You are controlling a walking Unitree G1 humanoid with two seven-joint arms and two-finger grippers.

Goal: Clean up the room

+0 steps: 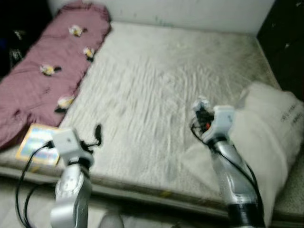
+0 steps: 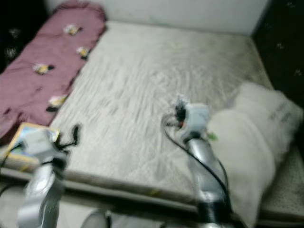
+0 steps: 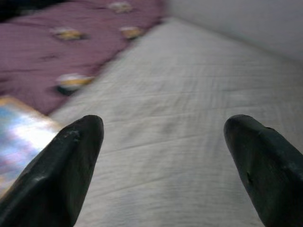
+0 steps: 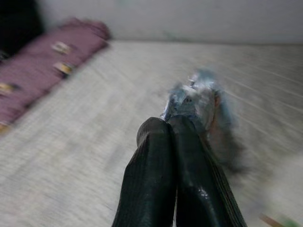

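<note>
Over the near edge of the bare grey mattress [image 1: 156, 95], the left gripper [image 3: 163, 137] hangs wide and empty; the right gripper [image 4: 177, 124] pinches a crumpled silvery wrapper [image 4: 196, 97] above the mattress's middle. That thin pinch could slip, dropping it. A maroon quilt [image 1: 42, 71] lies along the mattress's far left.

No text is legible (pillow [image 1: 270, 137] print too blurred).
</note>
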